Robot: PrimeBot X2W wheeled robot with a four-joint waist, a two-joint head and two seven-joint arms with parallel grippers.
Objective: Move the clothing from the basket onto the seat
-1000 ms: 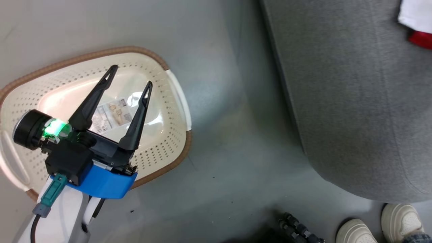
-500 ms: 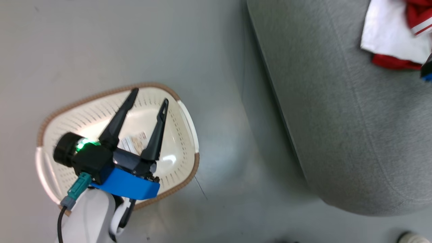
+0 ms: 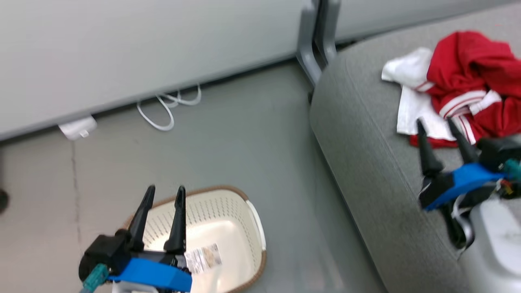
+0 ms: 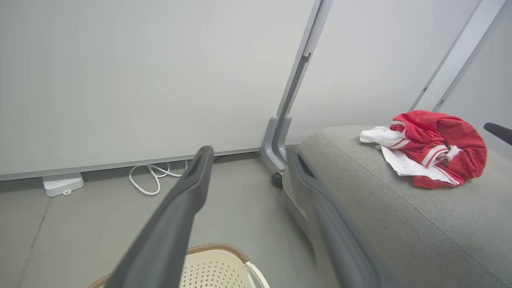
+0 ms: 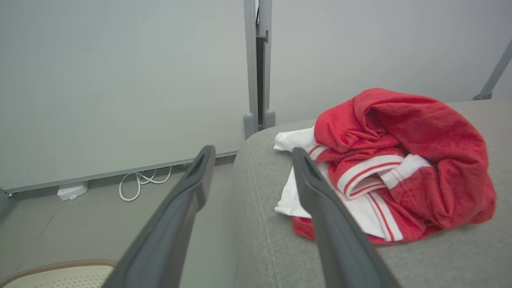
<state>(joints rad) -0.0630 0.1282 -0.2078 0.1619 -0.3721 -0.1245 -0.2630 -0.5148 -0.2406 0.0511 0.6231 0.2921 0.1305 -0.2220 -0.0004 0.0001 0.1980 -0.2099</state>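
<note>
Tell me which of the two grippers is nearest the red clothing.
The right gripper: open, it hovers over the seat just short of the clothing, while the left gripper hangs over the basket on the floor.

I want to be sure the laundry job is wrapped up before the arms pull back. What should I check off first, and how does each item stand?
1. Clothing lies on the seat: ok.
2. Both garments are in that heap: cannot tell, it is bunched up.
3. Basket holds no cloth: ok for the part in view; its near end is cut off in the head view.
4. Right end effector open, nothing between its fingers: ok.
5. Left end effector open and empty: ok.
</note>
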